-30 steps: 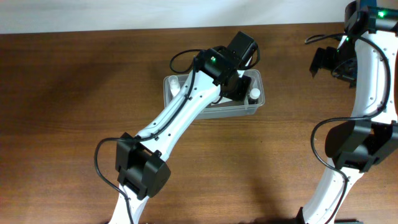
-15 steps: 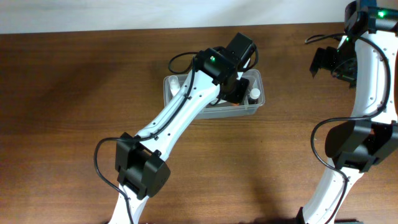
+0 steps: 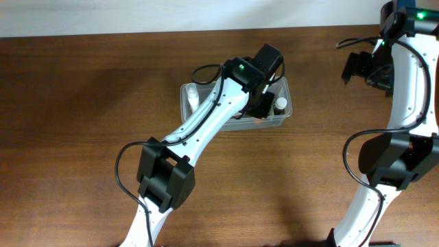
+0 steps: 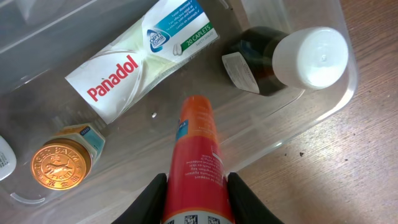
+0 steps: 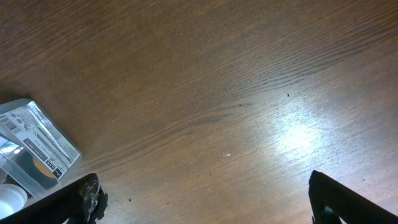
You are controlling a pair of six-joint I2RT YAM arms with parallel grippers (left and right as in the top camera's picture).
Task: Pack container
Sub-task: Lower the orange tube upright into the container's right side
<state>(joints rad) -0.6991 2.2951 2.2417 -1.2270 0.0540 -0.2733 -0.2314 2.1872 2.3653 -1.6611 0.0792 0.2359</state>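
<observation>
Locate the container (image 3: 274, 122) at the back of the table (image 3: 82, 137), under the left arm (image 3: 206, 130). From overhead, most of its interior covered by that arm; only the left end and right rim exposed. Left gripper (image 4: 196, 186) visible in that view.

In the left wrist view, note both black fingers (image 4: 151, 198) cropped by the bottom edge and pressed against an orange tube (image 4: 198, 146), pinching it. Tube smooth, cylindrical, angled into the container, with its barcoded end cut off. Cannot tell whether its tip touches the container floor.

Contents inside the container:
- Beyond the tube tip: Panadol box (image 4: 146, 59), flat white card, label up.
- Toward the container's right end: dark bottle (image 4: 252, 62), glossy, with a smooth round white cap.
- Toward the container's left end: small jar (image 4: 61, 163) with an embossed gold lid.
- Further left: white object (image 4: 4, 158), cropped, not identifiable.

Container material: clear, translucent plastic, shallow, rounded corners, wood grain visible through the wall.

Well to the right of the container, find the right gripper (image 5: 202, 186), fingers spread wide with bare wood between them, only their tips in frame. In its view, the same container's right end with a printed label, cropped, contents blurred.
</observation>
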